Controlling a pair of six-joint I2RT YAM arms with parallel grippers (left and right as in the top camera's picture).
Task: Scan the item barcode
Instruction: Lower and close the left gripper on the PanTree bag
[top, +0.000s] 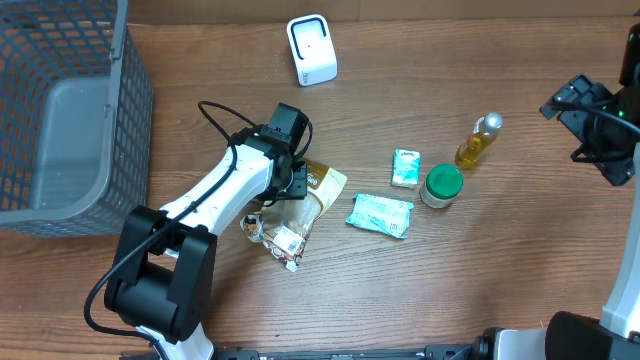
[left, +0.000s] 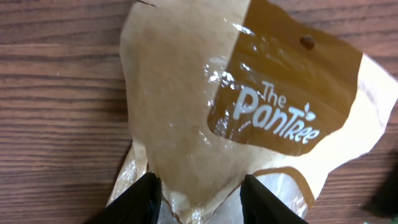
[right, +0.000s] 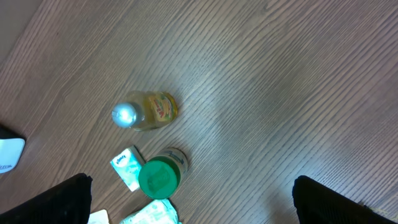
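left pincer (left: 200, 194) straddles the brown snack bag (left: 186, 112), grip unclear; a firm pinch before lifting and presenting it squarely to the white scanner (top: 312, 50) looks wise.

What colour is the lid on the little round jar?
Green. The jar lid shows best in the right wrist view, seen from above.

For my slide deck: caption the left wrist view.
Left gripper straddles a brown Pantree pouch lying on the wooden table.
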